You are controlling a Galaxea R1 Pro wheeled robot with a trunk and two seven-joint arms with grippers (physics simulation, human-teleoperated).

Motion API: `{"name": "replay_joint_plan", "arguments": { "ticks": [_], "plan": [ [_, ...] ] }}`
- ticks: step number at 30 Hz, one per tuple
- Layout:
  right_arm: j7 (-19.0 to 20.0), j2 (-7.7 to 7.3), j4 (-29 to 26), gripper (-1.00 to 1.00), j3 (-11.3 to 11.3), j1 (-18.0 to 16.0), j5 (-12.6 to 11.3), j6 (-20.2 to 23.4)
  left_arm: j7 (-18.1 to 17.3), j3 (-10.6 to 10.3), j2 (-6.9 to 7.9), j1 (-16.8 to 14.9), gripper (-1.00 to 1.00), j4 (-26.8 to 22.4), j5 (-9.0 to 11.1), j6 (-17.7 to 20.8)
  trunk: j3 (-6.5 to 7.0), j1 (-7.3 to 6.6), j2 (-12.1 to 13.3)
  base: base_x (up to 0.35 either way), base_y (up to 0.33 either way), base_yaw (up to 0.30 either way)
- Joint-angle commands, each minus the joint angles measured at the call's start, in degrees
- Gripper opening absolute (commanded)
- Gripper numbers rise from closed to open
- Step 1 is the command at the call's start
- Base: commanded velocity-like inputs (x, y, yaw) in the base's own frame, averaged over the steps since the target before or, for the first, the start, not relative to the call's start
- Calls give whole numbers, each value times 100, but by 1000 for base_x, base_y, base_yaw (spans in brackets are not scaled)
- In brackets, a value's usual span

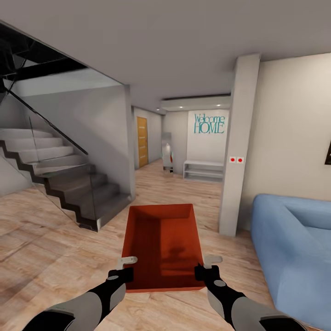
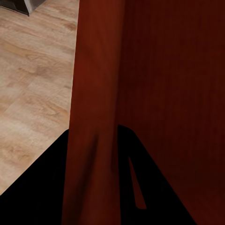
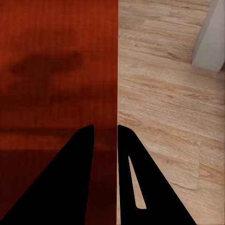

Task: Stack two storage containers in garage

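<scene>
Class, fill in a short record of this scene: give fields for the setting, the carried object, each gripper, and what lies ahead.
Setting: light wood plank floor, blue sofa
Carried object: open orange-red rectangular container, empty
Left gripper: clamped on the container's left wall
Right gripper: clamped on the right wall
Ahead: hallway, orange-wood door, dark staircase

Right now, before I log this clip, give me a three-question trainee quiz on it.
1. True or false: the storage container is empty.
2. Which grippers clamp its walls? A) left gripper alone B) right gripper alone C) both
3. Fill in: the blue sofa is on the robot's ____ side.

Key: 1 true; 2 C; 3 right.
</scene>
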Motion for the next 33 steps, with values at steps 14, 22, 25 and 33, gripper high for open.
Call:
{"name": "replay_joint_plan", "arguments": {
  "ticks": [14,22,25,33],
  "plan": [
    [-45,5,-13,-100,-257,-9,21,-167,37,254,93,-3,-100,21,107,-23,-9,4,-6,324,0,0],
    [-45,4,-13,-100,-257,-9,21,-167,37,253,93,-3,-100,21,104,-23,-9,4,-6,324,0,0],
    [-45,-1,-13,-100,-257,-9,21,-167,37,254,93,-3,-100,21,102,-27,-9,4,-6,324,0,0],
    [-45,-3,-13,-100,-257,-9,21,-167,36,254,93,-3,-100,21,102,-28,-9,4,-6,324,0,0]
  ]
}}
